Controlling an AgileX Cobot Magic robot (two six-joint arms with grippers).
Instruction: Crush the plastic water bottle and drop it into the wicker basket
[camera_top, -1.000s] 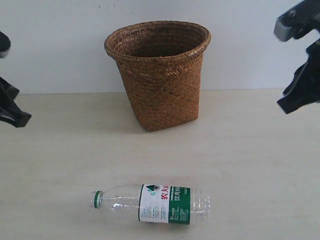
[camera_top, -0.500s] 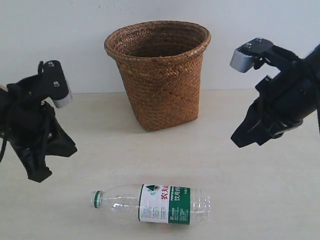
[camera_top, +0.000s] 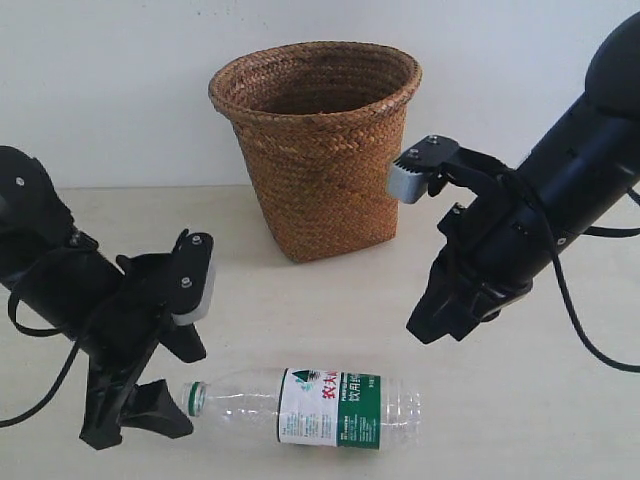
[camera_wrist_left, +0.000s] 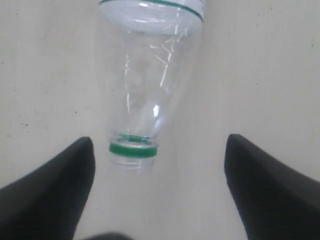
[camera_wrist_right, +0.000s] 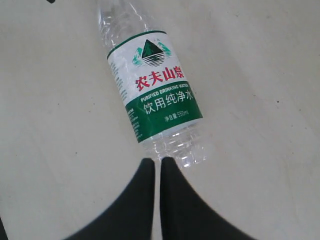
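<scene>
While the bottle (camera_top: 330, 408) is lying on its side on the tabletop (camera_top: 300, 300), at about 6 o'clock from the basket (camera_top: 320, 170) and well apart from it, nothing is touching it. In the exterior view its neck is pointing to 9 o'clock and its base to 3 o'clock. The left end effector (camera_wrist_left: 159, 142) is sitting wide open at the neck end. Its two black fingers (camera_wrist_left: 55, 190) are flanking the green ring (camera_wrist_left: 134, 148), with bare tabletop showing on either side. The right end effector (camera_wrist_right: 157, 161) is hovering at about 12 o'clock from the base. Its fingers are drawn nearly together with only a thin slit between them, and they are gripping nothing.

Judging by this, the step in hand is getting hold of both ends so the bottle can be squashed. The left end effector is looking well placed. It is probably best closing on the stiff neck just behind the ring, where the plastic is least likely to be giving way. The right one is needing to spread first if it is taking the base, or it could be pushing endwise against the base as it is. Being round and light, the bottle is likely to be rolling toward 6 or 12 o'clock under any off-centre contact. Pressing along its long axis from both ends together is looking safest. No cap is showing beyond the ring as far as can be made out, so air should be escaping freely as the ribbed body is folding.
</scene>
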